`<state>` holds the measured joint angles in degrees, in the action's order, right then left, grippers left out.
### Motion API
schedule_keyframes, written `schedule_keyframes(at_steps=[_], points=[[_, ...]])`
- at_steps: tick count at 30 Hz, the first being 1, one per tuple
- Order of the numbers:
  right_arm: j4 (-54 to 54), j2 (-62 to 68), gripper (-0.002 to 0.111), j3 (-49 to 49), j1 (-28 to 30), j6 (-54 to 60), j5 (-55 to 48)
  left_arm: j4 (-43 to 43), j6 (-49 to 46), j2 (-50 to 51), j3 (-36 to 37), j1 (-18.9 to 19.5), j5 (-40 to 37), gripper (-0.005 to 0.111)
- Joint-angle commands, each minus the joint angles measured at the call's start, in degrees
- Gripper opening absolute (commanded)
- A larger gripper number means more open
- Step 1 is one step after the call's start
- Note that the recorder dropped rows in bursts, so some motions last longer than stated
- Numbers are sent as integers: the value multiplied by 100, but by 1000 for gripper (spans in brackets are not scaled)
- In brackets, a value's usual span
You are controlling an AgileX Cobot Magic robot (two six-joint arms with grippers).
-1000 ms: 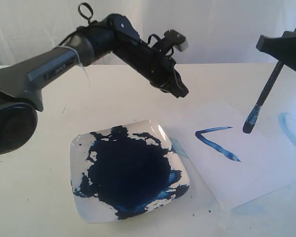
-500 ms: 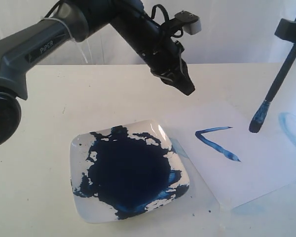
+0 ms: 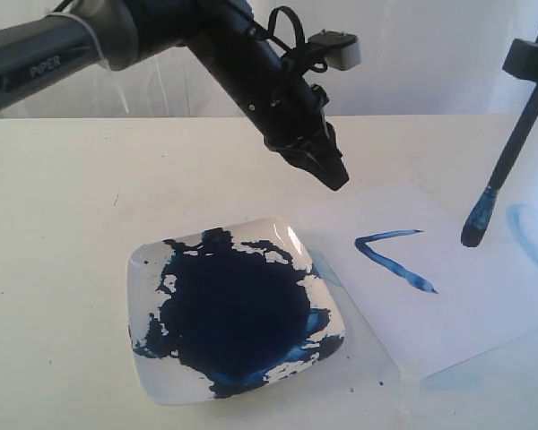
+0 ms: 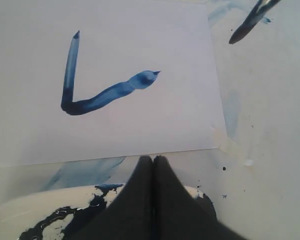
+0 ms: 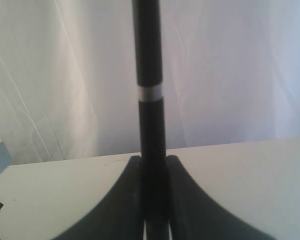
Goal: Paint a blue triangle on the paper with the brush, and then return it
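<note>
Findings, exterior view: the brush (image 3: 506, 161) hangs tilted from my right jaws at the right edge. Its stained bristles are over the far right part of the paper (image 3: 448, 305) and appear clear of the sheet. The blue triangle (image 3: 390, 262) has only two sides, joined at one corner; the closing side is missing. My left jaws hover above the counter (image 3: 63, 206), behind the paint-smeared plate (image 3: 142, 262) and off the sheet.

Left wrist view: my left jaws are pressed together on nothing. Below them lie the plate (image 4: 20, 215), then the paper (image 4: 150, 30) with the blue triangle (image 4: 97, 100) open at its two free ends. The brush (image 4: 247, 27) tip shows beyond the sheet's corner.

Right wrist view: my right jaws are clamped on the black handle of the brush (image 5: 149, 60), below its silver band (image 5: 150, 93).

Risk assessment: tape pins the sheet at its near corner, but a dragging stroke could still slide or buckle it and skew the closing side. The bristles stand well apart from both free ends, so a descent from here would land a stray mark. The slim handle could also pivot in my grip under pressure.
</note>
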<state>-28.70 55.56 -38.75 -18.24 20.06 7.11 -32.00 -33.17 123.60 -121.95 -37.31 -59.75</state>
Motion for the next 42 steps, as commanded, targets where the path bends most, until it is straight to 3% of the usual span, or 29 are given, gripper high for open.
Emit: schedule_keyframes(at_steps=[1, 7, 10, 12, 22, 28, 42], points=[[4, -41, 0, 13, 0, 49, -84, -767, -618, -747, 1341, -51, 807, 0], [-706, 95, 0, 13, 0, 62, 149, -1538, -1794, -1174, 2985, -716, 2321, 0], [-795, 242, 0, 13, 11, 75, 119, -1595, -1932, -1172, 3452, -1250, 3474, 0], [-795, 288, 0, -29, 72, 87, 119, -1595, -1932, -1163, 3531, -1369, 3810, 0], [-603, 958, 0, -973, 998, 140, -1548, -1365, -1893, -1150, 3531, -1423, 3556, 0], [-441, 1590, 0, -1554, 1025, 185, -2147, -1390, -1783, -871, 3531, -1423, 3492, 0], [-369, 2621, 0, -2161, 1025, 185, -2257, -1783, -1820, -420, 3531, -1423, 3492, 0]])
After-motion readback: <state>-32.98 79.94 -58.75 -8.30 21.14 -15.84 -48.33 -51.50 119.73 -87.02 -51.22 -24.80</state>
